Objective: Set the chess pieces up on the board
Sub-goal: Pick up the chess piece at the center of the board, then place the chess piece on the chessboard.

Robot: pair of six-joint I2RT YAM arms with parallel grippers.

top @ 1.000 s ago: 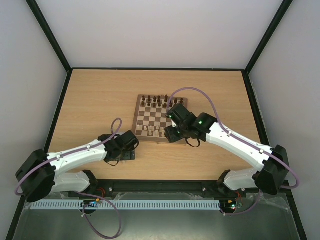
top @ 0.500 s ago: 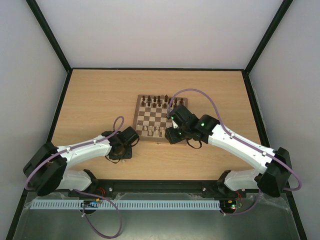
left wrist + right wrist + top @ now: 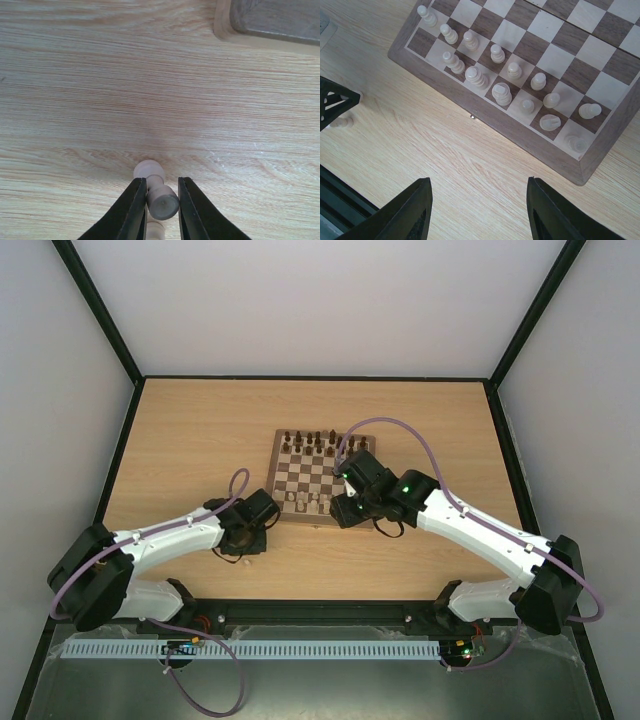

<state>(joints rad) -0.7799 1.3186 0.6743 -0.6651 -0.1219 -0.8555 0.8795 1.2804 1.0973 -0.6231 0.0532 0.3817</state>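
A pale chess piece point(image 3: 163, 202) stands upright on the bare tabletop, and my left gripper point(image 3: 161, 181) is shut on its top, both jaws touching it. The top view has that left gripper point(image 3: 256, 536) low on the table, just off the near left corner of the board point(image 3: 275, 455). Several pale chess pieces point(image 3: 502, 92) stand in the board's two near rows. My right gripper point(image 3: 479, 181) hovers open and empty over the table, just in front of the board's brown frame point(image 3: 530, 135). The same right gripper point(image 3: 345, 512) sits at the board's near edge.
Dark brown pieces point(image 3: 315, 440) fill the board's far rows. Another pale piece point(image 3: 342, 121) stands on the table beside the left gripper's black body point(image 3: 335, 100). Black frame rails border the tabletop.
My left gripper has moved a little toward the board and its jaws have closed from wide open onto the standing pale piece. The right arm has barely shifted.
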